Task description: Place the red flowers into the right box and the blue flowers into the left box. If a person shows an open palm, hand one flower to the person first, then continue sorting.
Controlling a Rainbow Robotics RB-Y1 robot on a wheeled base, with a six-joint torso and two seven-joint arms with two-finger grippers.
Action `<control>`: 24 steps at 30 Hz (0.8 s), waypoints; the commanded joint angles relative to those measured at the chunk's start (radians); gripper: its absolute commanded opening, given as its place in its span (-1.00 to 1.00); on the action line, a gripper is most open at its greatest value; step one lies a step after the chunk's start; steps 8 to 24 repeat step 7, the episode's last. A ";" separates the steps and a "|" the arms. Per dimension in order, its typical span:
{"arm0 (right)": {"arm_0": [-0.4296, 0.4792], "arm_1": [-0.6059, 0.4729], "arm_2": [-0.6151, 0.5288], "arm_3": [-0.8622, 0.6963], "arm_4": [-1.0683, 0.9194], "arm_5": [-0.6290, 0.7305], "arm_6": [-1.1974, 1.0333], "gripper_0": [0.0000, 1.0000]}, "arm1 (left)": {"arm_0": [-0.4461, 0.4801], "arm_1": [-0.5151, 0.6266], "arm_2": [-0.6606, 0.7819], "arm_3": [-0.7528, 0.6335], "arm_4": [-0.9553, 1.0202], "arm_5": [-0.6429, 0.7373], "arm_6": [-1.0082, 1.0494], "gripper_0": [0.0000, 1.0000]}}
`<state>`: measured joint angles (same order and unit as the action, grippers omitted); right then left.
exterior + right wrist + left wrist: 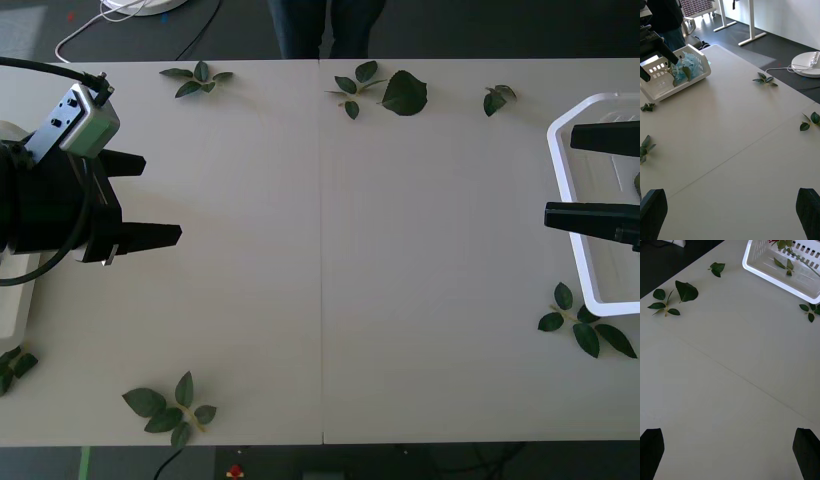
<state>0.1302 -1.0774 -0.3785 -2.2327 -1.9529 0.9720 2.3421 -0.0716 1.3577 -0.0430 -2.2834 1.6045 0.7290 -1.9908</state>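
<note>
I take the seam (321,250) down the middle of the tabletop (420,230) as my landmark. My left tool (150,200) hangs to the seam's left with its two black fingers spread wide and nothing between them. My right tool (590,175) sits far to the seam's right, over the rim of the right box (565,200), also spread and empty.

The blue flowers (687,63) lie in the left box (662,92), at the tabletop's end left of the seam. In the right box I can see green stems and leaves (786,264) and a sliver of red at the edge, which I take to be the red flowers (772,241). No bloom lies on the tabletop on either side of the seam, just loose leaf sprigs (385,90) scattered near the edges.

So I judge the sorting is finished, or very nearly. The sound move now is to keep both tools spread, lift clear of the box rims without snagging a stem, and leave the sprigs alone. Dark trousers (325,28) stand beyond the seam's far end; I see no open palm, so no handover is called for.
</note>
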 commanded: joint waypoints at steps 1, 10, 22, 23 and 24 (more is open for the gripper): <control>0.012 -0.039 -0.019 -0.005 -0.011 0.002 0.019 1.00 | 0.016 -0.012 0.002 0.001 0.009 0.006 0.003 1.00; 0.012 -0.039 -0.019 -0.005 -0.011 0.002 0.019 1.00 | 0.016 -0.012 0.002 0.001 0.009 0.006 0.003 1.00; 0.012 -0.039 -0.019 -0.005 -0.011 0.002 0.019 1.00 | 0.016 -0.012 0.002 0.001 0.009 0.006 0.003 1.00; 0.012 -0.039 -0.019 -0.005 -0.011 0.002 0.019 1.00 | 0.016 -0.012 0.002 0.001 0.009 0.006 0.003 1.00; 0.012 -0.039 -0.019 -0.005 -0.011 0.002 0.019 1.00 | 0.016 -0.012 0.002 0.001 0.009 0.006 0.003 1.00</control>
